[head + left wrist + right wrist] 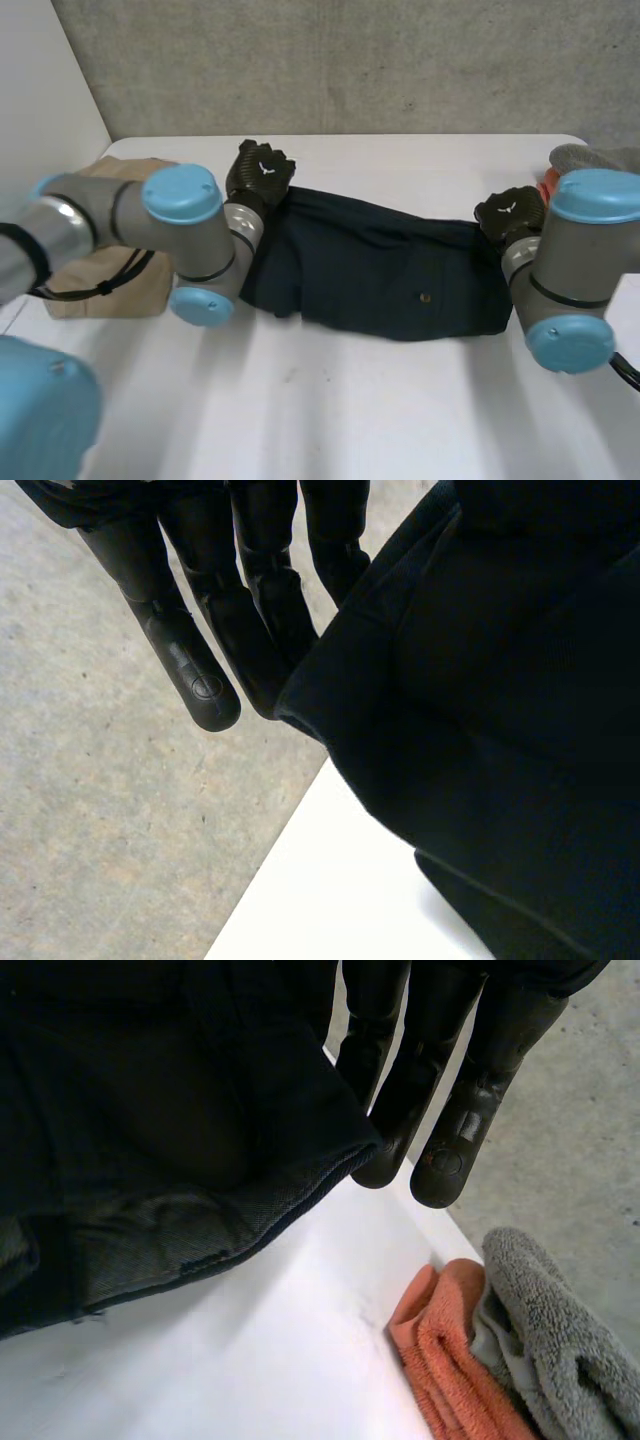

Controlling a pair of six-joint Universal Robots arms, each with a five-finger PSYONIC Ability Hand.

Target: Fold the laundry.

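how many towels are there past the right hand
2: an orange towel and a grey towel lying against it, at the edge of the table just beyond the right hand. More may be hidden behind the right arm.

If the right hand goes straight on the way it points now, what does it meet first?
Probably nothing on the table, only the concrete behind it; depth is unclear.
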